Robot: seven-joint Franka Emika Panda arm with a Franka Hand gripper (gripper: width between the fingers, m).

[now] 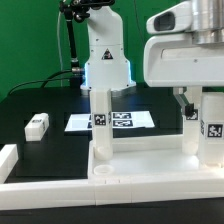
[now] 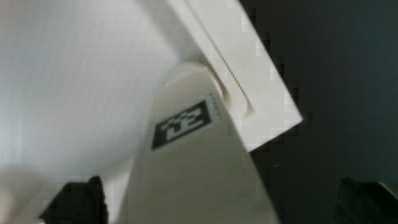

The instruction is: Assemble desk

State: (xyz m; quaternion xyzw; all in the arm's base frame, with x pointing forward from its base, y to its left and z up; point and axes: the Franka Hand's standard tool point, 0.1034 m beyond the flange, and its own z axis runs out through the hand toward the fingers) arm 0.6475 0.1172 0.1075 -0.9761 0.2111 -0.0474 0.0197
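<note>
The white desk tabletop (image 1: pixel 150 165) lies flat near the front of the table. Three white legs stand upright on it, one toward the exterior view's left (image 1: pixel 100 118) and two at the right (image 1: pixel 212 135), each with a black-and-white tag. A fourth leg (image 1: pixel 37 125) lies loose on the black table at the left. My gripper (image 1: pixel 192 108) hangs over one of the right legs. In the wrist view my gripper (image 2: pixel 217 205) is open. That tagged leg (image 2: pixel 187 130) runs up between the two dark fingertips (image 2: pixel 75 200) with a gap on each side, down to the tabletop (image 2: pixel 80 80).
The marker board (image 1: pixel 125 121) lies flat behind the desk, in front of the arm's white base (image 1: pixel 105 55). A low white border bar (image 1: pixel 10 160) runs along the left and front of the black table. A green wall stands behind.
</note>
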